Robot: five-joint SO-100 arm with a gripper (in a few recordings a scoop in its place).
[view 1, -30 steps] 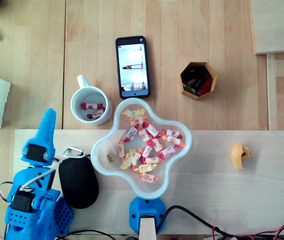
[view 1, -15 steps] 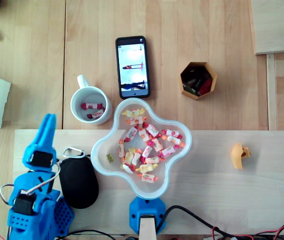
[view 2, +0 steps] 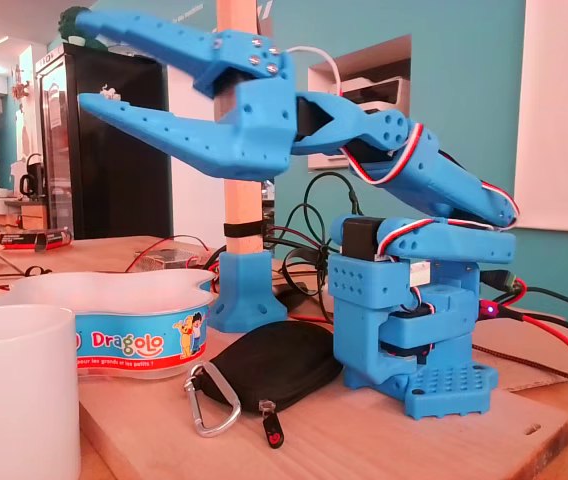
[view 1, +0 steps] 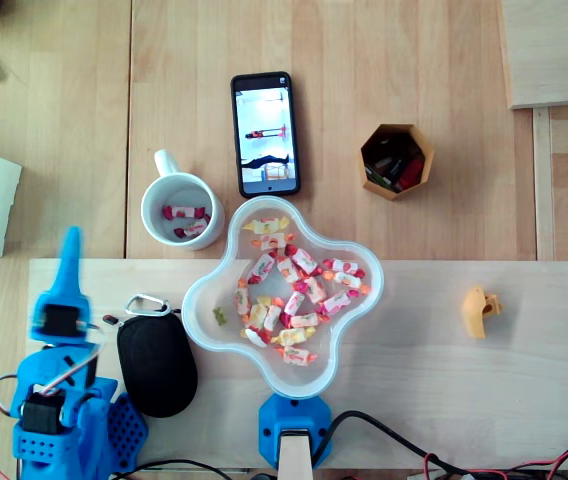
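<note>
Gripper [view 2: 86, 60] is held raised, jaws part open. In the overhead view it is blurred, over the left edge of the board [view 1: 464, 400]. Black pouch [view 1: 157, 365] is laid just beside it at the board's lower-left corner, with carabiner [view 1: 146, 303] attached. Candy bowl [view 2: 134, 345] is labelled "Dragolo"; the smaller print is hard to make out. Mug [view 2: 14, 395] is cut off at the fixed view's lower-left corner.

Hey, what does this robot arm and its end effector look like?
The arm is bright blue plastic, built of blocky segments on a base dotted with small holes. The end effector has two long, tapered fingers, the upper one set with small screws. Red, white and black wires run along the joints, and a white cable loops behind the end effector.
</note>
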